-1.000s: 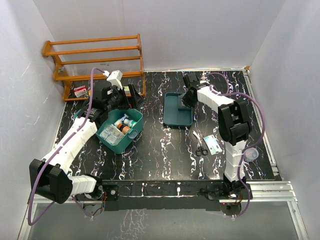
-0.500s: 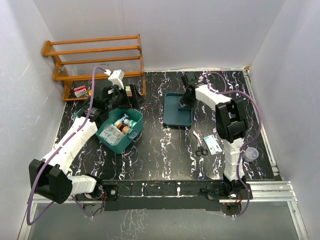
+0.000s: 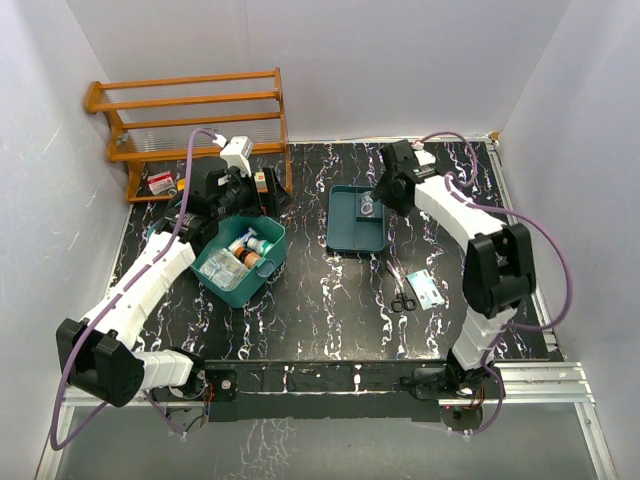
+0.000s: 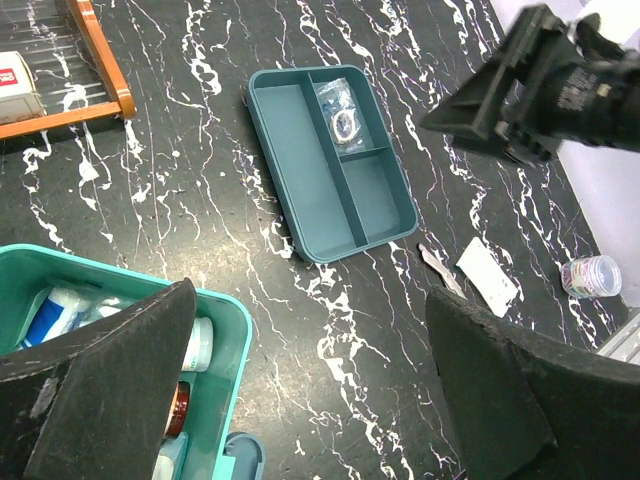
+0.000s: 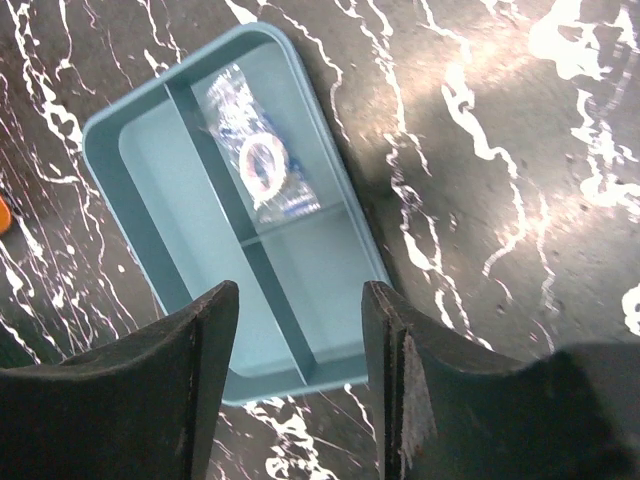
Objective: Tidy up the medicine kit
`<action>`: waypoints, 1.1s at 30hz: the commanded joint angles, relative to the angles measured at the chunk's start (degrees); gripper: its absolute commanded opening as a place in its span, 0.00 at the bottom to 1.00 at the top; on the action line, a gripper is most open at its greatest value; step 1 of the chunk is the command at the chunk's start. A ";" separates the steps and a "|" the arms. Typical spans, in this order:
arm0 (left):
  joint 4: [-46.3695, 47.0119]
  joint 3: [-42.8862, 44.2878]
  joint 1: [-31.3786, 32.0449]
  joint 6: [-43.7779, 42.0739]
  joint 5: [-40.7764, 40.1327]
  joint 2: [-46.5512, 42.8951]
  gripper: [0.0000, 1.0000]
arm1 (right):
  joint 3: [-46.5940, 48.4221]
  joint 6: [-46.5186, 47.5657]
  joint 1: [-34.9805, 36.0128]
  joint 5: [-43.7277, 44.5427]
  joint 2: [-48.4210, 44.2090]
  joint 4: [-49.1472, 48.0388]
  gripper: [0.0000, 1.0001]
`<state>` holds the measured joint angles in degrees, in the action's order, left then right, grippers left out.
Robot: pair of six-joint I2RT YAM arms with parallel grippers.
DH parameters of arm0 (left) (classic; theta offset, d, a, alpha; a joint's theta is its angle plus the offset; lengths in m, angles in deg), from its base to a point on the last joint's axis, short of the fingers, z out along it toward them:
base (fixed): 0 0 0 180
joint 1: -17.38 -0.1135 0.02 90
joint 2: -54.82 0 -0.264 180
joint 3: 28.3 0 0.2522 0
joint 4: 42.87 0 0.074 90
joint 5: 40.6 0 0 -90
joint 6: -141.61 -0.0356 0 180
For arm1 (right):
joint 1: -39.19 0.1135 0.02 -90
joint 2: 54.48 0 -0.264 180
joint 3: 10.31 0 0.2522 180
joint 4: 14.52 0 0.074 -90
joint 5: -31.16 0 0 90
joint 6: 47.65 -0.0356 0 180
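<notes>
The medicine kit (image 3: pixel 240 262), a teal-green case, stands open at the left with bottles and boxes inside; its rim (image 4: pixel 222 322) shows at the bottom left of the left wrist view. My left gripper (image 3: pixel 258 196) (image 4: pixel 308 300) hangs open over the kit's far right corner, holding nothing. A darker teal divided tray (image 3: pixel 350 232) (image 4: pixel 300 170) (image 5: pixel 190 210) lies mid-table. A clear packet with a ring (image 3: pixel 367 206) (image 4: pixel 342 112) (image 5: pixel 262 160) rests in its small far compartment. My right gripper (image 3: pixel 384 196) (image 5: pixel 300 295) is open above the tray's right side, empty.
A wooden slatted rack (image 3: pixel 190 120) stands at the back left with a red-and-white box (image 3: pixel 160 182) under it. Scissors (image 3: pixel 401 298), a white card packet (image 3: pixel 427 288) (image 4: pixel 487 275) and a small clear cup (image 3: pixel 503 308) (image 4: pixel 590 275) lie right of centre.
My right gripper has opened and lifted off the tray, leaving the clear packet in the small compartment; its arm has swung out to the right. The left arm shifted only slightly.
</notes>
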<state>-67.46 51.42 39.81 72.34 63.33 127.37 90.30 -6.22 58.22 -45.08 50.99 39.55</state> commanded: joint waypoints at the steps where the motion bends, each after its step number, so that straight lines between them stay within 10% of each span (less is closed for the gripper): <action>1: -1.21 1.90 0.24 -1.62 -0.81 -2.98 0.97 | -7.30 3.38 -0.01 1.76 -7.92 1.50 0.54; 33: 5.73 -9.80 0.25 5.51 3.00 -16.36 0.96 | -47.68 5.38 -5.24 4.22 -33.81 -3.66 0.60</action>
<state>-61.61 41.67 39.86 77.19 66.91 113.95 44.35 -1.35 53.60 -38.04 17.26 41.89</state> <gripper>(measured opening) 0.959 0.630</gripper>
